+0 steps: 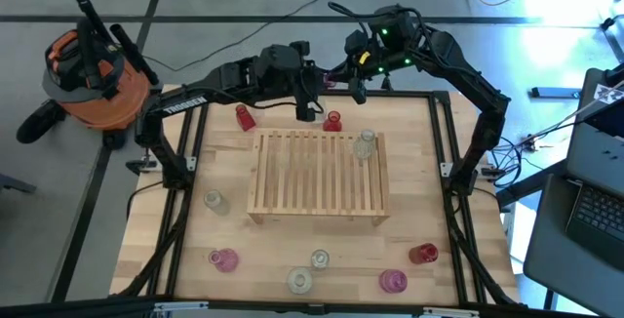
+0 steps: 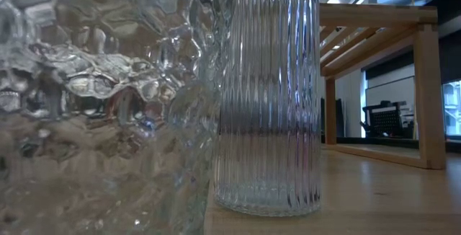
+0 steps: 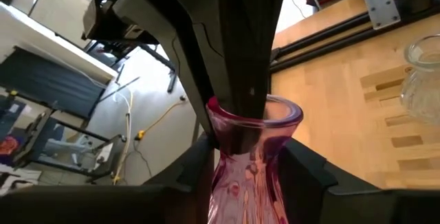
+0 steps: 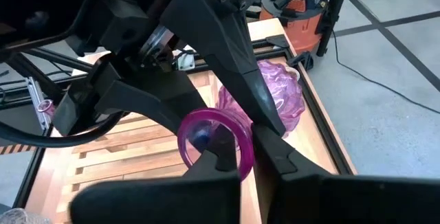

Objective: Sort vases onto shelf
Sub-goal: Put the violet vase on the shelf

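Wooden counter [image 1: 419,211]: the near edge carries loose vases [image 1: 224,259], clear and pink, awaiting sorting. Mid-counter, the shelf [image 1: 317,177] holds one clear vase [image 1: 366,144] at its far right corner. Just beyond the shelf's far edge, my left jaws clamp a pink vase [image 3: 251,162] by its rim, one jaw inside the neck for control. My right jaws, clenched likewise, carry a pink vase [image 4: 271,100] at the counter's far edge.
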Controlling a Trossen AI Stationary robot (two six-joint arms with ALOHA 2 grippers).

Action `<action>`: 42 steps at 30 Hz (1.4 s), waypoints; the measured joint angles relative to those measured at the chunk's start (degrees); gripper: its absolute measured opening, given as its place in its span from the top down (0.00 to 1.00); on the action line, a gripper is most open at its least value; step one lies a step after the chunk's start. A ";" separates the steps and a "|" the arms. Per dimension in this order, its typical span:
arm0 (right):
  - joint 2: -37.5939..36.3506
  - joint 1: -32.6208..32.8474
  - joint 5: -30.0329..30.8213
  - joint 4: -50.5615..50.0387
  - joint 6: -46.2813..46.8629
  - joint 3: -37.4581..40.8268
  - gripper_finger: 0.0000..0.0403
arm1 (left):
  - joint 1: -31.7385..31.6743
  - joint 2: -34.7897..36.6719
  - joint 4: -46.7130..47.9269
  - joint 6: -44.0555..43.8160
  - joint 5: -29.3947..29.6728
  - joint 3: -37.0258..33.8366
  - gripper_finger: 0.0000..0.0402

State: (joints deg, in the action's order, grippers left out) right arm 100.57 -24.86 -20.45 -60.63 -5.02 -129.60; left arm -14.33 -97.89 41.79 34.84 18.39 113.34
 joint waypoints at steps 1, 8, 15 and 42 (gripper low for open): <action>0.00 0.00 -0.03 -0.01 0.00 0.00 1.00 | 0.00 0.00 0.14 -0.07 0.08 0.00 0.71; 0.00 0.00 -0.11 0.04 -0.10 0.00 1.00 | 0.00 0.00 0.40 -0.18 0.35 0.00 0.71; 0.00 0.00 -0.13 0.04 -0.20 0.00 1.00 | 0.00 0.00 0.60 -0.21 0.46 0.00 0.71; -6.54 0.07 0.49 -1.33 -2.34 -0.26 0.61 | -5.22 0.11 2.07 -25.57 -22.21 -0.92 0.73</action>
State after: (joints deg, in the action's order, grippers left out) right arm 94.03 -24.79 -19.95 -61.97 -7.35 -129.86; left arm -19.55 -97.78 43.87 9.26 -3.82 112.42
